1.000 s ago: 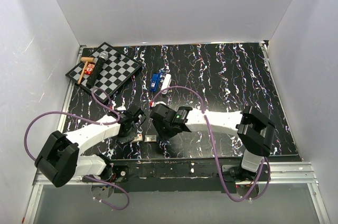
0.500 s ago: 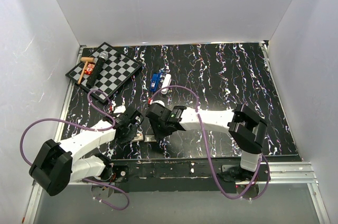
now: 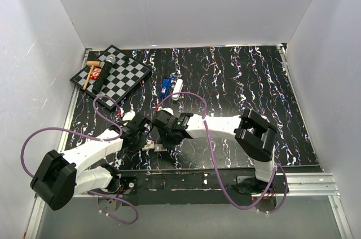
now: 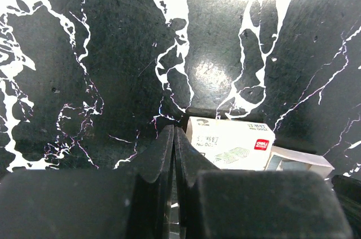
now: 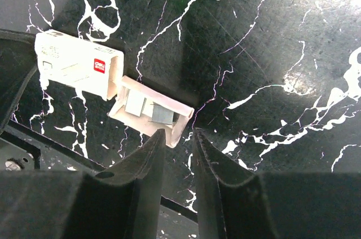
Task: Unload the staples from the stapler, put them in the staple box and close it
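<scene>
A small white staple box (image 5: 79,65) lies near the table's front edge with its inner tray (image 5: 127,120) slid out. Short silvery staples (image 5: 161,116) lie in that tray. My right gripper (image 5: 179,135) hovers over the tray's outer corner, open to a narrow gap with nothing between the fingers. My left gripper (image 4: 174,129) is shut and empty, with its tips just left of the box (image 4: 231,143). The blue stapler (image 3: 165,85) lies farther back at mid table, a white piece (image 3: 177,88) beside it, clear of both grippers (image 3: 141,132) (image 3: 163,137).
A chessboard (image 3: 120,79) sits at the back left with a microphone (image 3: 107,64), a wooden mallet (image 3: 90,70) and a small red item on it. A black rail (image 3: 186,180) runs along the table's near edge, just in front of the box.
The right arm has swung left, bringing its gripper over the slid-out tray, and its jaws have narrowed. The left gripper has edged up beside the box and stayed shut.
</scene>
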Controlling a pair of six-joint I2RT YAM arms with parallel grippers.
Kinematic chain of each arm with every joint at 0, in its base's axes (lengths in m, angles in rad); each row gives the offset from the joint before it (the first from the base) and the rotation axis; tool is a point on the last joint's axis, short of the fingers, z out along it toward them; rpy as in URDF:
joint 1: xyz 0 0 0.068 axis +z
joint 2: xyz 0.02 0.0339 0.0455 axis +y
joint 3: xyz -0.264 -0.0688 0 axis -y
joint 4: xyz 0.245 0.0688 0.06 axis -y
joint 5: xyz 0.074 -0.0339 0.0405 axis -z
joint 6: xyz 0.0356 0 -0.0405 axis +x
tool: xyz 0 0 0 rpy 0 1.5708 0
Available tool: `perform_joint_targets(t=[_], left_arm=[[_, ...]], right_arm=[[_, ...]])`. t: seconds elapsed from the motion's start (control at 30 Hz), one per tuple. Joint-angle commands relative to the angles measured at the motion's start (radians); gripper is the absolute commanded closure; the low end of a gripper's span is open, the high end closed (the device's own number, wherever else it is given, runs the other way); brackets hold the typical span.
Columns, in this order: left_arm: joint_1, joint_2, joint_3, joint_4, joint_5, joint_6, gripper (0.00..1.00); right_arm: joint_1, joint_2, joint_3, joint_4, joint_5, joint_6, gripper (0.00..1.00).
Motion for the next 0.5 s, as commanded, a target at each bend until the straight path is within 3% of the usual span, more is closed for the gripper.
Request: perform_joint_targets(t=[0.0, 0.47], left_arm=[[-0.002, -0.03, -0.013, 0.024, 0.002, 0.014, 1.0], [-0.004, -0.03, -0.014, 0.037, 0.012, 0.026, 1.0]], right_arm=[[0.002, 0.015, 0.043, -0.006, 0.026, 0.022, 0.68], [-0.008, 0.032, 0.045, -0.005, 0.028, 0.027, 0.8]])
